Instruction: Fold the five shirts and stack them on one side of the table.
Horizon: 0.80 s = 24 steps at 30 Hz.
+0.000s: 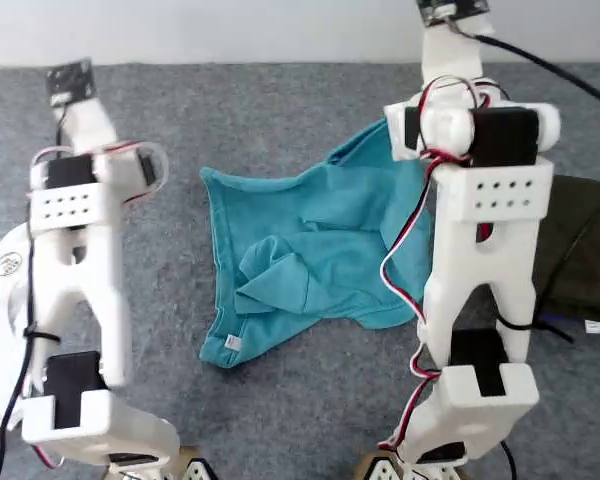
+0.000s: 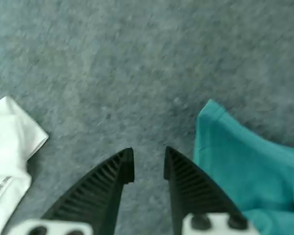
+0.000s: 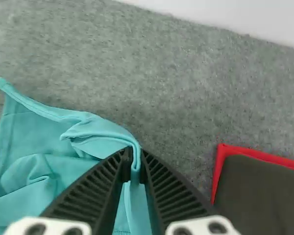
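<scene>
1. On the teal shirt (image 3: 49,147) itself: the right gripper (image 3: 134,154) is clamped on a rolled edge of the cloth, with a thin teal strip pinched between its black jaws. The shirt lies crumpled in the middle of the grey table (image 1: 280,120), with one sleeve bunched on top of the body.
2. Just beside the teal shirt: the left gripper (image 2: 149,164) hangs over bare mat with its jaws parted and nothing between them. A free corner of the shirt (image 2: 245,156) lies right next to it, off to its right side.
3. That corner looks like the key. The left arm is the nearer one to it, and I'd say it needs a short sideways shift onto the cloth so the two arms can stretch that edge out flat.
4. Farther out from the teal shirt: a white shirt (image 2: 10,147) lies beyond the left gripper. On the opposite side a dark shirt (image 3: 259,191) lies on a red one (image 3: 223,161), well apart from the teal.
</scene>
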Each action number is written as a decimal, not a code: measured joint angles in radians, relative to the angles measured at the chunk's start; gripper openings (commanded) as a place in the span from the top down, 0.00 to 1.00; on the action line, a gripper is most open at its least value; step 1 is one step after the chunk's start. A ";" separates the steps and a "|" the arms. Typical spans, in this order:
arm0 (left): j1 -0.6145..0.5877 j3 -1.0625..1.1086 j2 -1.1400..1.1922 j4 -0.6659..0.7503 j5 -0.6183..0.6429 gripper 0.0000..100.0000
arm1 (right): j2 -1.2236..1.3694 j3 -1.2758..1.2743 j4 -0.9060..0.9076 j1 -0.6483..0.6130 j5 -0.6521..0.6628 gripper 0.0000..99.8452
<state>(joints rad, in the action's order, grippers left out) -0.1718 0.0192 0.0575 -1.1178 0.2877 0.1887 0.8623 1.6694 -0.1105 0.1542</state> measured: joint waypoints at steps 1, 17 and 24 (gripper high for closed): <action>0.023 -0.023 0.015 0.014 0.028 0.86 | 0.017 -0.020 -0.025 0.002 0.000 0.99; 0.192 -0.982 0.677 -0.448 0.528 0.84 | 0.189 -0.035 -0.094 0.006 0.000 0.99; 0.181 -1.243 0.789 -0.612 0.565 0.84 | 0.189 -0.035 -0.101 0.006 0.000 0.99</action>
<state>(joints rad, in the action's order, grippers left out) 0.0092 -1.2236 0.8462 -1.7300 0.8523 0.3775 0.8270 1.5681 -0.1043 0.1542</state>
